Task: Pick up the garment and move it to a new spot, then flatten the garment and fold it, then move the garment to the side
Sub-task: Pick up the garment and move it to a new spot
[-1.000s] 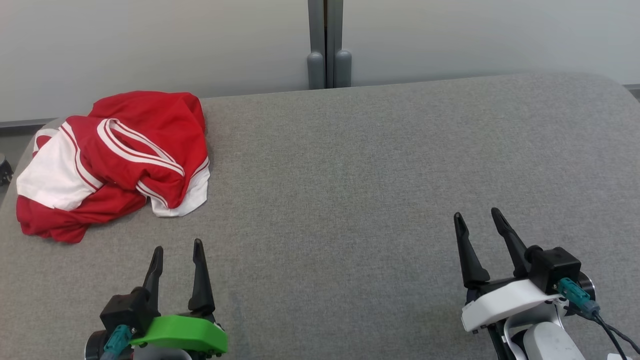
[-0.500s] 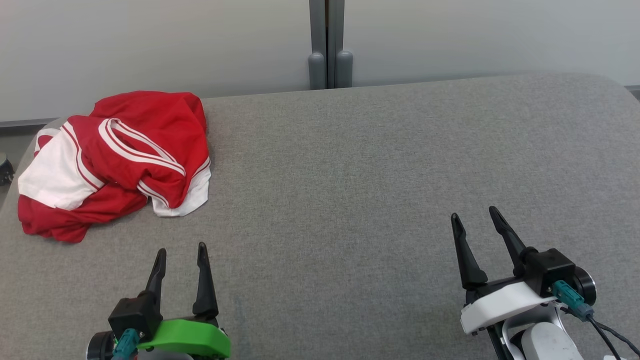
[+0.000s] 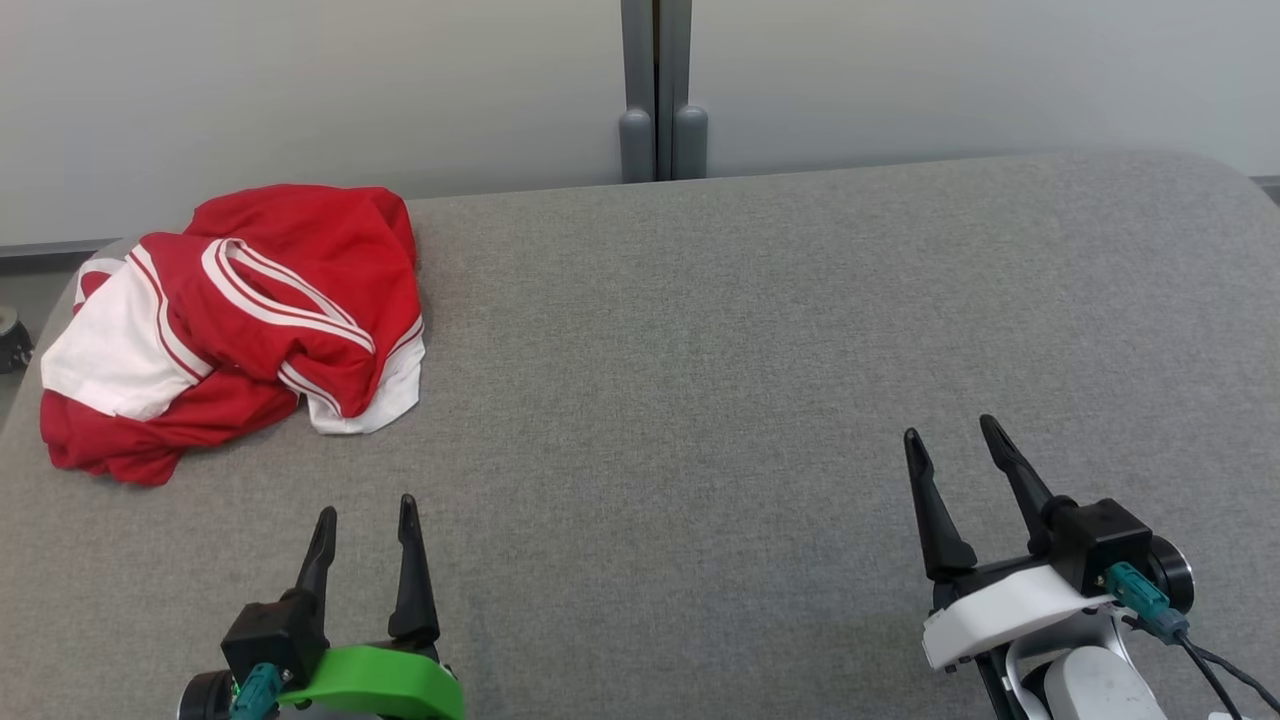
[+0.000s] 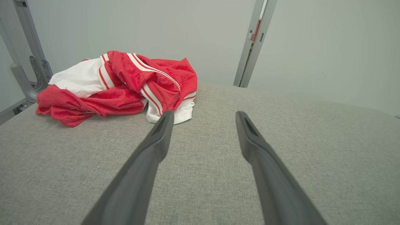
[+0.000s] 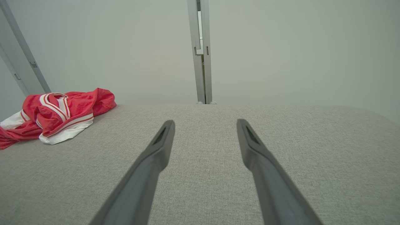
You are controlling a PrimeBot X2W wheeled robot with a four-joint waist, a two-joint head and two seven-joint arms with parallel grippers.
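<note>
A red garment (image 3: 235, 320) with white panels and white stripes lies crumpled at the far left of the grey table (image 3: 720, 350). It also appears as the garment (image 4: 118, 84) ahead and left of the left fingers, and as the garment (image 5: 53, 114) far left in the right wrist view. My left gripper (image 3: 366, 510) stands open near the front edge, short of the garment and apart from it. My right gripper (image 3: 950, 432) stands open at the front right, far from the cloth. Both the left gripper (image 4: 203, 114) and the right gripper (image 5: 204, 122) hold nothing.
A grey post (image 3: 658, 90) with two rounded feet stands behind the table's far edge, against a pale wall (image 3: 950, 70). The table's left edge runs close beside the garment. A dark round object (image 3: 10, 340) sits off the table at far left.
The whole head picture has shifted slightly down and right, so the camera moved. My left gripper has drawn back a little toward the front edge. The garment lies as before.
</note>
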